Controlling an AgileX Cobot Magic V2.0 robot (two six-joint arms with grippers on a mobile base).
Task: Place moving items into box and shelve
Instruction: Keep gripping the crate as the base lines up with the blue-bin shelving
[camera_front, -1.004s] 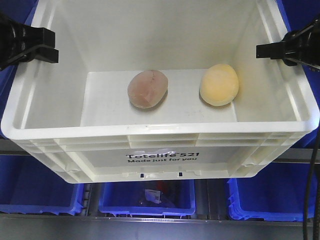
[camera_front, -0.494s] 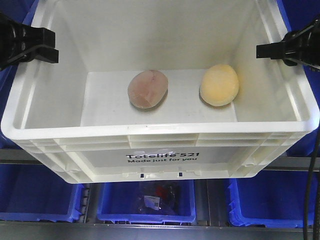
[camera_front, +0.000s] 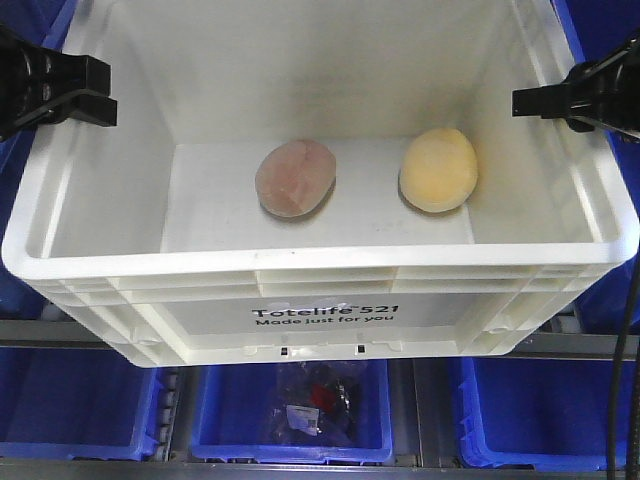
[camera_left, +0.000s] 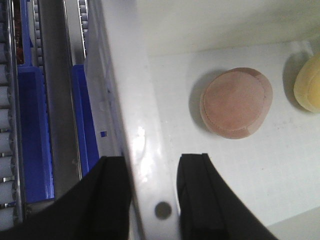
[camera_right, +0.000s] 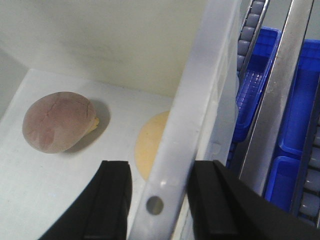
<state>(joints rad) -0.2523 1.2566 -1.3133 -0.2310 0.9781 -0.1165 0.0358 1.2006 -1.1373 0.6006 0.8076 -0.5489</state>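
white crate (camera_front: 320, 320) held up by both side rims above blue bins (camera_front: 295, 415). left gripper (camera_left: 154, 200) fingers straddle left rim, clamped on it; right gripper (camera_right: 159, 200) same on right rim. pink lump (camera_front: 295, 178) and yellow lump (camera_front: 438, 169) on crate floor, apart.

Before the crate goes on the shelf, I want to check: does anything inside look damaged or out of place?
No, the pinkish-brown lump only has faint creases across its surface. The yellow lump looks intact, and both rest apart on the white crate floor.
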